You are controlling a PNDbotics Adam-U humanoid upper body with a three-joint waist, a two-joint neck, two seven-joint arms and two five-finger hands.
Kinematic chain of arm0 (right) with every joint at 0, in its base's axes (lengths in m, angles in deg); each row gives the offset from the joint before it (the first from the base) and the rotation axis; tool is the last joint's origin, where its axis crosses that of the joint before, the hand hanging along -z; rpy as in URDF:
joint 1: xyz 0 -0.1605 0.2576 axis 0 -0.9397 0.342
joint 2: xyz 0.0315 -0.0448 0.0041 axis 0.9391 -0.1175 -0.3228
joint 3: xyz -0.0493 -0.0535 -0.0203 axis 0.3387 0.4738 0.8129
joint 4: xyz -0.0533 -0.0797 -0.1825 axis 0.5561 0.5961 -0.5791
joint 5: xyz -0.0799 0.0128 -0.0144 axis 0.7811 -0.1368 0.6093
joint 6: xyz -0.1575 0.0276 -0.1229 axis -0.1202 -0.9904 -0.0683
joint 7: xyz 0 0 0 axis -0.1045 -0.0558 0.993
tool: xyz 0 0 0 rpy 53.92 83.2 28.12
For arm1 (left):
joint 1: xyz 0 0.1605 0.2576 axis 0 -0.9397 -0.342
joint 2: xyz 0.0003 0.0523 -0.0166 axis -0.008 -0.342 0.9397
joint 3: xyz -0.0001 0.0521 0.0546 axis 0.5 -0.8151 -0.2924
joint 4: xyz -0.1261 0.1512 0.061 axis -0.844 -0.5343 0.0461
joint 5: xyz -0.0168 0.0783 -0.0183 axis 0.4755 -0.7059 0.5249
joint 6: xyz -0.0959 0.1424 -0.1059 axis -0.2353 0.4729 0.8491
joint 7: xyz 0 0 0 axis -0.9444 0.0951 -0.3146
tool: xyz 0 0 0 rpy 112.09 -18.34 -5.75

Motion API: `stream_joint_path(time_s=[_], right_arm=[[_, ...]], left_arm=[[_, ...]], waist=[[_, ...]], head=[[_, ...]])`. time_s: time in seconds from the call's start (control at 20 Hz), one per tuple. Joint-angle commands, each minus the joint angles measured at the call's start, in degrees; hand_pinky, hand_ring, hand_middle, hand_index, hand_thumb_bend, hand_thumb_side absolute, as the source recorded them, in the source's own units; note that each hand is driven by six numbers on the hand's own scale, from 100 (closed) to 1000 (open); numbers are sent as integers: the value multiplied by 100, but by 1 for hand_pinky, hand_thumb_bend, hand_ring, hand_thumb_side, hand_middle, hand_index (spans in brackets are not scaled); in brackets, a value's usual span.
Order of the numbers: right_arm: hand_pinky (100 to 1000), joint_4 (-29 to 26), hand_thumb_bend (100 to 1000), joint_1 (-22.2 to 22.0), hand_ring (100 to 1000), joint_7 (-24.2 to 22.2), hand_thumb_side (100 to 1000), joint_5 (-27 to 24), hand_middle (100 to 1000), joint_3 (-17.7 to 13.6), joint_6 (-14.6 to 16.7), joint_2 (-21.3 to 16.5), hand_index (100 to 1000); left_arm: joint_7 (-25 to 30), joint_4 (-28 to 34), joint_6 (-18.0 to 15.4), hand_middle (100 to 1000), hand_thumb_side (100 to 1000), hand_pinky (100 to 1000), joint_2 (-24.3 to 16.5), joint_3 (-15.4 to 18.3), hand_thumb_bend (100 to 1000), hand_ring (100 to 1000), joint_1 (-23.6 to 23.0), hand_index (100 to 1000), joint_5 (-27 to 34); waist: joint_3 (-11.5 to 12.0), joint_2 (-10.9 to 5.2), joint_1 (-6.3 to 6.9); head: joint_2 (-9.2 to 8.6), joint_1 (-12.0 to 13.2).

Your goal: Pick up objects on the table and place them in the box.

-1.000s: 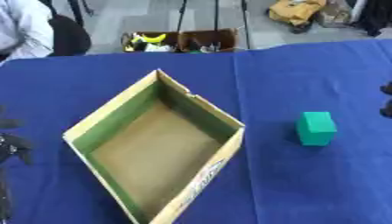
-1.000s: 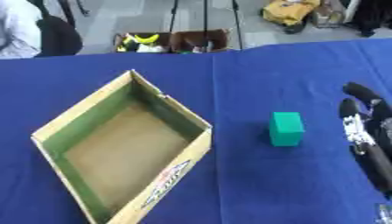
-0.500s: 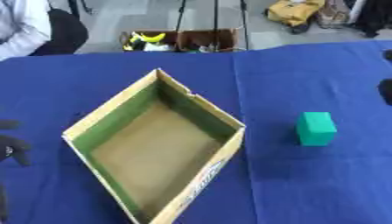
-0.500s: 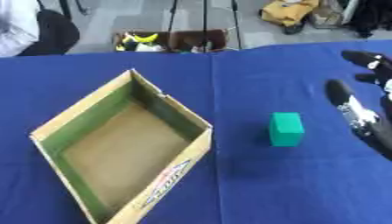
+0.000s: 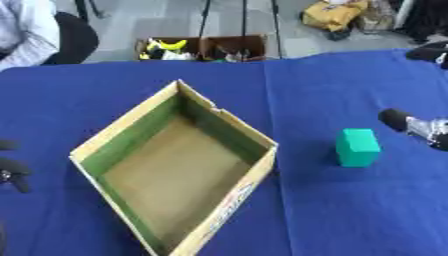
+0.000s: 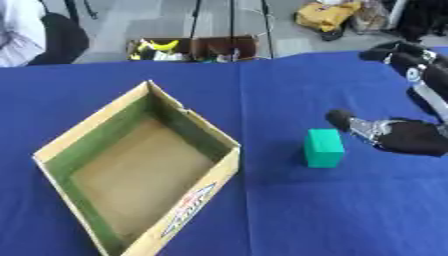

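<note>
A green block stands on the blue table, to the right of the box. The box is open cardboard with green inner walls and a bare brown floor; it lies turned like a diamond, with nothing in it. My right hand hovers just right of the block, open, its thumb well above the block with a wide gap left. Its fingers spread out toward the table's far right edge. Only dark bits of my left hand show at the left edge of the left eye view.
Beyond the table's far edge, a low crate of mixed things stands on the floor, with a yellow bag to its right. A person sits at the far left corner.
My right hand has moved up and to the left, and its thumb is now well above the green block. Block and box have stayed put.
</note>
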Motion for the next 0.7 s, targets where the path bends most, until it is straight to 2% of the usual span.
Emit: stream_joint_path(time_s=[0.05,0.1,0.25,0.3,0.35,0.55,0.7], right_arm=[[799,193,667,175,874,-413,810,94,860,66,117,-416,906],[810,280,689,218,892,-610,725,76,874,110,160,-481,927],[831,495,687,342,926,-1287,568,-77,896,206,298,-641,963],[831,553,685,387,927,-1496,560,-153,898,227,332,-687,964],[834,605,663,427,934,-1671,509,-224,903,246,356,-732,969],[840,794,474,583,948,-2121,422,-542,909,345,388,-851,983],[842,922,440,682,959,-2374,390,-660,913,436,391,-886,990]], left_arm=[[33,114,-4,552,924,229,-109,-25,195,392,7,812,24],[40,114,-2,552,924,229,-110,-29,194,392,4,812,25],[54,114,2,552,924,229,-115,-38,192,392,-2,812,28],[58,114,3,552,924,229,-117,-41,192,392,-4,812,29],[63,114,6,552,923,229,-118,-45,191,392,-5,812,30],[81,114,16,552,923,228,-123,-58,188,392,-9,812,36],[93,114,24,552,922,228,-125,-67,186,392,-10,812,42]], waist=[[17,-137,-36],[25,-139,-38],[42,-141,-45],[45,-141,-47],[49,-141,-51],[74,-140,-62],[91,-139,-66]], head=[[33,-33],[36,-41],[47,-58],[50,-61],[53,-67],[61,-94],[60,-114]])
